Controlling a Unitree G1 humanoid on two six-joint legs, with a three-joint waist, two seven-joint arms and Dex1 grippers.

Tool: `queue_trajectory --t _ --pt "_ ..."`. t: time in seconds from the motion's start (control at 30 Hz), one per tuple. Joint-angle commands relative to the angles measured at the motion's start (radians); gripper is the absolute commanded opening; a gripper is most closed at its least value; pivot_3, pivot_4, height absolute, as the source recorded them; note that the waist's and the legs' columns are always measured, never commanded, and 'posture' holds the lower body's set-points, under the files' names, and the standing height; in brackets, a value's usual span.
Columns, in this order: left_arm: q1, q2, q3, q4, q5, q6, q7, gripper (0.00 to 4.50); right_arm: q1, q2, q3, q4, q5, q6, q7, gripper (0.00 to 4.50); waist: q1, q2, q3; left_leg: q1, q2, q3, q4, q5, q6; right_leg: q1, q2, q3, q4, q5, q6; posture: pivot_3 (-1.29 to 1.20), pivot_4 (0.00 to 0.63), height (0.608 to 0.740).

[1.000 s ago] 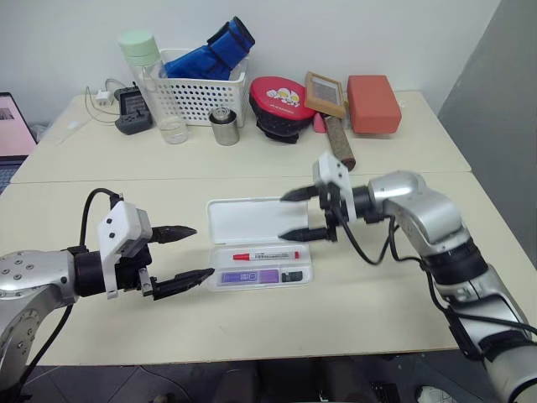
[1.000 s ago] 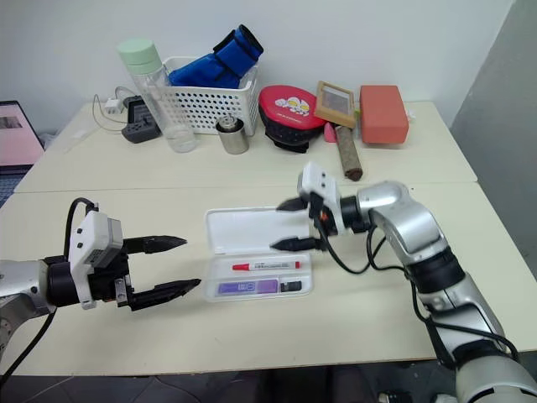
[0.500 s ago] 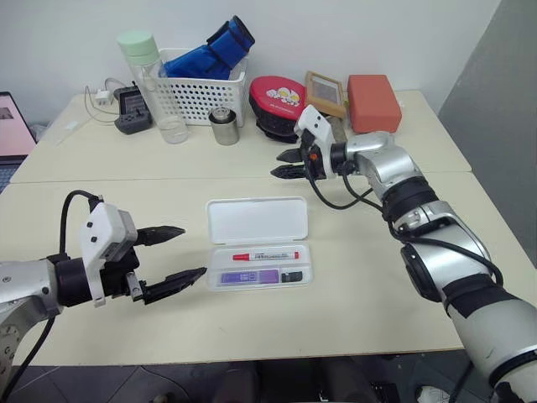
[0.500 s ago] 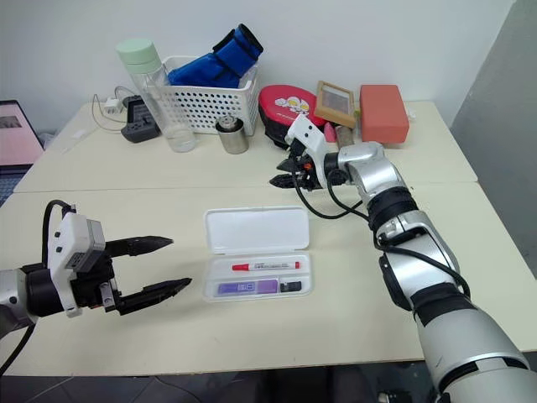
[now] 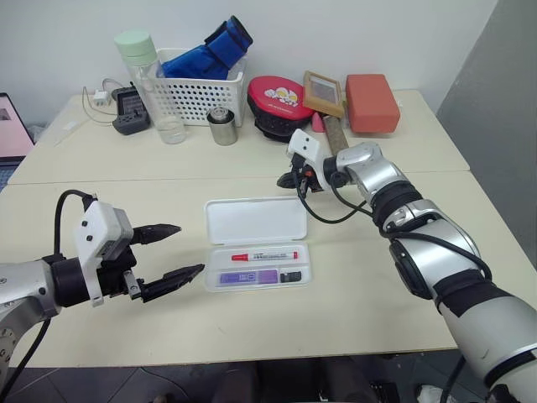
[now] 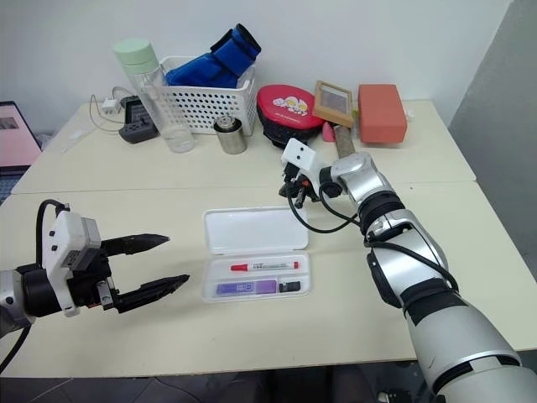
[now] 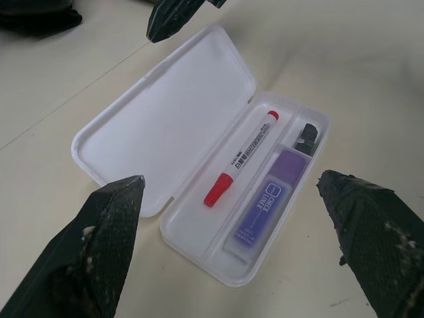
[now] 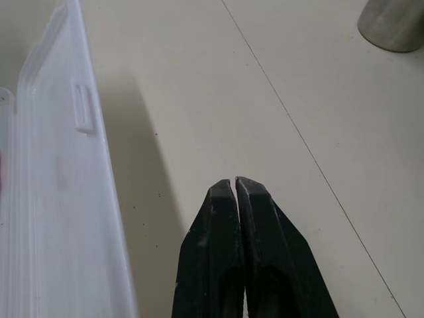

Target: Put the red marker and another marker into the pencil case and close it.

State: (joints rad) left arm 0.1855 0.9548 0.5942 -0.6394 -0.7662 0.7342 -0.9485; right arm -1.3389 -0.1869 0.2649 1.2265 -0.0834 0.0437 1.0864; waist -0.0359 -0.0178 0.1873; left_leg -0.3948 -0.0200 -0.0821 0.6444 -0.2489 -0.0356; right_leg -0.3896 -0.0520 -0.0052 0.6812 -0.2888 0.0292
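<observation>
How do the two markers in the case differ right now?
The red marker is thin and long, white-barrelled with red ends; the purple marker is shorter, chunkier, lilac with printed text. The red marker sits nearer the open lid, the purple marker nearer the front edge. Both lie flat, parallel, in the pencil case.

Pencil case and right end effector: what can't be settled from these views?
- The small dark item beside the purple marker in the pencil case: too small to identify, any view.
- Right end effector: whether it touches the table; its own fingers hide it.
- Pencil case in the right wrist view: cut off by the edge.
</observation>
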Motion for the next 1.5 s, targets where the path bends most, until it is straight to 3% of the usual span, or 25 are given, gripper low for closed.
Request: queue_trajectory --t 0.03,0.67,1.0,1.5 --pt "-0.013 0.008 0.015 -0.031 -0.016 -0.008 0.011 4.5 -0.026 -0.003 -0.004 -0.013 -0.018 -0.025 0.063 0.07 0.0 0.0 0.0 0.0 0.0 0.0 0.0 0.0 0.0 0.0 0.0 0.0 0.0 0.0 0.0 0.0 0.15 0.74" --pt "-0.024 0.014 -0.01 -0.021 -0.007 -0.022 0.012 4.5 0.022 -0.008 -0.014 -0.18 0.001 -0.014 0.318 0.07 0.0 0.0 0.0 0.0 0.0 0.0 0.0 0.0 0.0 0.0 0.0 0.0 0.0 0.0 0.0 0.0 0.15 0.74" --pt "-0.041 0.042 0.017 -0.025 -0.049 0.001 -0.018 4.5 0.153 -0.041 0.022 -0.53 0.044 0.109 0.411 0.07 0.003 0.0 0.0 0.0 0.0 -0.001 0.0 0.0 0.0 0.0 -0.001 -0.001 0.0 0.0 0.0 0.0 0.15 0.74" --pt "-0.101 0.101 0.005 0.01 -0.087 0.017 -0.052 4.5 0.371 -0.096 0.12 -0.979 0.076 0.315 0.372 0.07 0.003 0.0 0.0 0.0 0.0 -0.001 0.0 0.0 0.0 0.0 -0.001 -0.001 0.0 0.0 0.0 0.0 0.15 0.74"
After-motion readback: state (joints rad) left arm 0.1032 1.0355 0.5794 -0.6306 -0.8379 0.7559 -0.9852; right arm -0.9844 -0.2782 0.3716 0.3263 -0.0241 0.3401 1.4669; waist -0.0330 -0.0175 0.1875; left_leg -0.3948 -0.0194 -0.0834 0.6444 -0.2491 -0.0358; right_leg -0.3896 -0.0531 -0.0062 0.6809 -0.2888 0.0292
